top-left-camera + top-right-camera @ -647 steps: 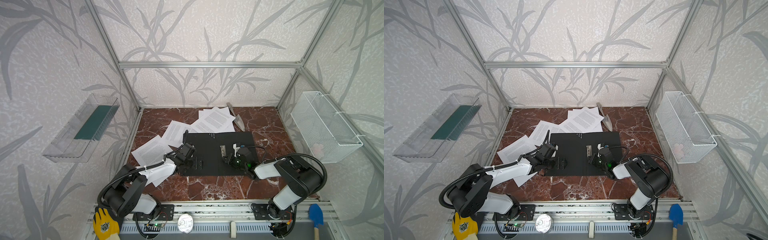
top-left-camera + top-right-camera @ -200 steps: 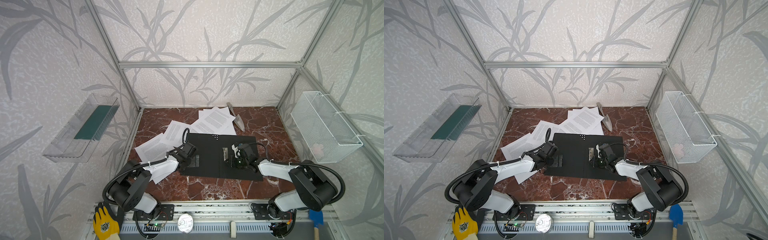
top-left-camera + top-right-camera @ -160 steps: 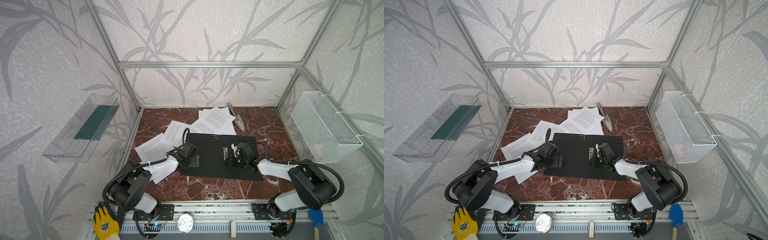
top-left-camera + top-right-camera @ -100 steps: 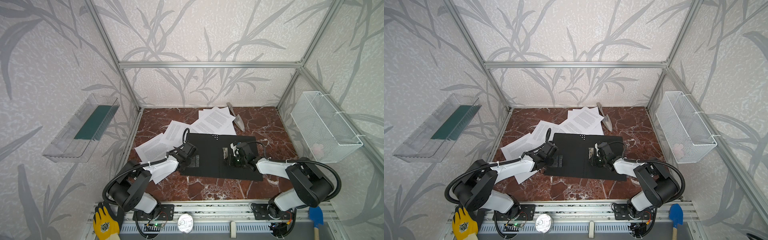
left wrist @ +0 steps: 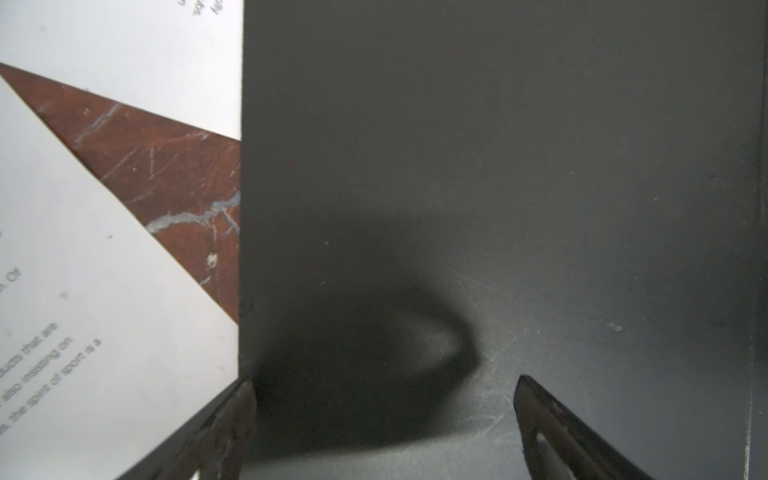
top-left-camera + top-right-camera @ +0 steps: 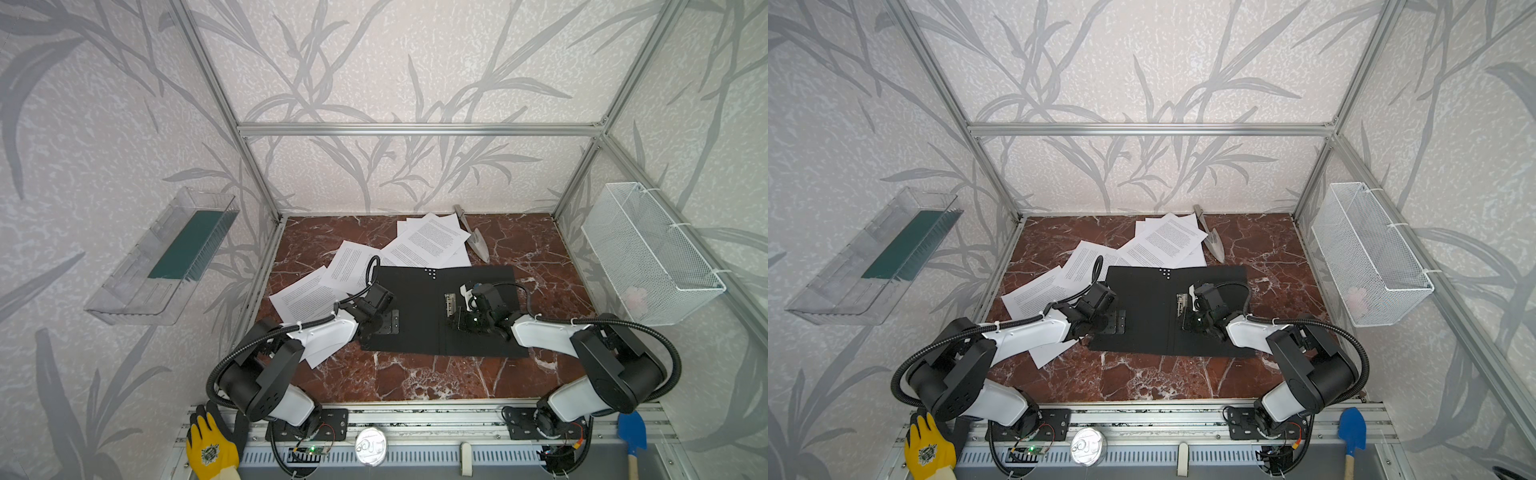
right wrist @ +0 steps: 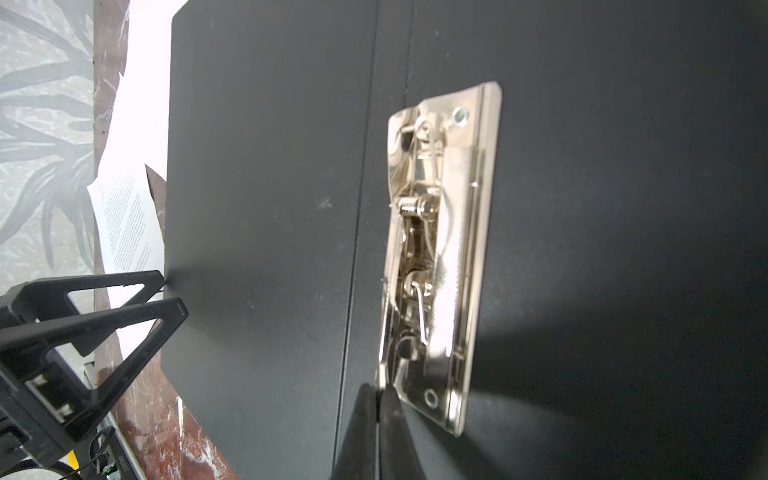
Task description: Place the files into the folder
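Folder [image 6: 415, 299] lying open flat on surface [image 6: 415, 378], carrying only metal clip [image 7: 440, 249] by spine. Files [image 6: 428, 243] sprawling loose behind and left of it, some tucking under its edge. Wire basket [image 6: 648, 257] holding pale pinkish lump [image 6: 634, 296]; clear tray [image 6: 124, 291] holding green pad [image 6: 187, 245]. Right wrist view alone showing right hand [image 7: 376, 390] pinching fully together at clip's end. Left wrist view showing left hand [image 5: 382, 386] spreading wide over folder's outer edge.

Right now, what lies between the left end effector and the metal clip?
Only bare folder and its spine crease; the right wrist view shows it.
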{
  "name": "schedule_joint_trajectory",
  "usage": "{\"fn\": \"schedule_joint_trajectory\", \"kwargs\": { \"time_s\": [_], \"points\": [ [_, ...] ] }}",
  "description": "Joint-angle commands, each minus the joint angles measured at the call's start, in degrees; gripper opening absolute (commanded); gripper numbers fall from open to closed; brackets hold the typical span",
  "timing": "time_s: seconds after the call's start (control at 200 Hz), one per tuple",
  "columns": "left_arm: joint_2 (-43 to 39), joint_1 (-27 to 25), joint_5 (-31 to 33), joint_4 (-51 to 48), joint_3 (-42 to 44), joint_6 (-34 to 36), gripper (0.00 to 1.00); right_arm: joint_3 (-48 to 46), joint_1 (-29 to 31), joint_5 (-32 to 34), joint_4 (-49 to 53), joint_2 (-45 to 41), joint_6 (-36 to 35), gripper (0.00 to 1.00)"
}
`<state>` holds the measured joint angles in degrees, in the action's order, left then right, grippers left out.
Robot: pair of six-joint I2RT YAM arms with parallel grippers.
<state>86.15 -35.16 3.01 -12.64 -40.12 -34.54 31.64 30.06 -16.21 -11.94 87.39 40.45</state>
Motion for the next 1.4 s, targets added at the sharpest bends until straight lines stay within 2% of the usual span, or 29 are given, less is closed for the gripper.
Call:
{"fn": "schedule_joint_trajectory", "kwargs": {
  "time_s": [0.0, 0.255, 0.485, 0.66, 0.805, 0.875, 1.085, 1.16, 1.25, 1.305, 1.395],
  "points": [
    [3.1, 0.3, -0.6, -6.4, 1.4, -1.4, 0.98, -1.3, -0.4, 5.0, 2.3, 1.1, -2.7, 0.0],
    [4.2, 0.3, 0.4, -6.8, 1.1, -1.6, 0.97, -2.7, -0.4, 8.4, 4.1, 3.5, -3.4, 0.0],
    [4.5, 0.3, 0.5, -6.8, 1.3, -1.7, 0.97, -3.8, -0.4, 14.3, 6.1, 5.4, -1.1, 0.0],
    [5.2, 0.3, -0.2, -6.3, 1.1, -1.5, 0.97, -4.4, -0.2, 12.0, 1.1, 10.0, 0.0, 0.0],
    [5.4, 0.3, -2.9, -6.2, -0.2, -1.2, 0.96, -5.0, 0.6, 9.7, -0.8, 8.0, 1.3, 0.0],
    [3.5, 0.2, -3.5, -6.5, -0.9, -2.3, 0.94, -5.6, 0.7, 9.1, -1.5, 6.0, 2.6, 0.0],
    [-10.2, 0.2, 2.4, -14.3, -5.8, -3.0, 0.92, -6.2, 1.3, 8.3, -2.5, 2.5, 4.6, 0.0],
    [-13.9, 0.1, 0.6, -12.7, -6.2, -2.3, 0.87, -6.5, 1.4, 6.9, -4.0, 2.7, 5.4, 0.0],
    [-14.5, -0.6, -3.4, -11.6, -7.3, -2.5, 0.81, -7.0, 1.4, 5.0, -6.7, 3.3, 6.6, 0.0],
    [-13.6, -1.4, -5.3, -10.9, -7.9, -2.9, 0.69, -7.3, 1.6, 3.7, -8.7, 3.9, 7.6, 0.0],
    [-11.2, -2.4, -7.8, -8.3, -8.2, -3.7, 0.57, -7.4, 2.2, 2.9, -11.0, 4.7, 9.0, 0.0]
  ]
}}
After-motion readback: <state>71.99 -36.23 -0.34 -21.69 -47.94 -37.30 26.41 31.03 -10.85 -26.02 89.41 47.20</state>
